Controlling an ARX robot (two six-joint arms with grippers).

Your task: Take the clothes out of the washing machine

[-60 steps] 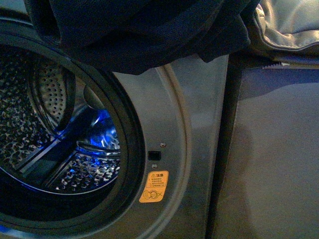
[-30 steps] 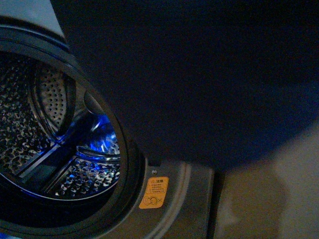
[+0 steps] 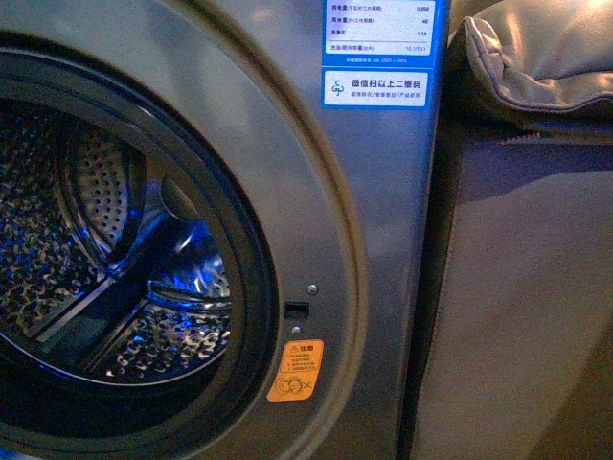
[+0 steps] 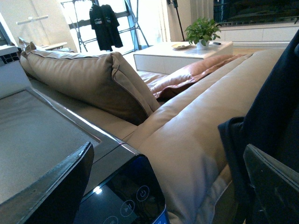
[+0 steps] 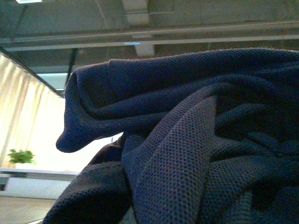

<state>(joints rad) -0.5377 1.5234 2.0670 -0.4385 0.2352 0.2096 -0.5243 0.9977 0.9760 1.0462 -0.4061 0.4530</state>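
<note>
dark navy fine-knit garment (image 5: pixel 196 154): bunched over the right wrist, judged held high to clear the porthole; right jaws hidden, state cannot be told. left jaws: spread, empty, raised beside the black top of the grey metallic front-loading washing machine (image 3: pixel 383 240). perforated steel drum (image 3: pixel 57 259): seen emptied. beige leather cushion (image 4: pixel 93 79): beyond.
</note>
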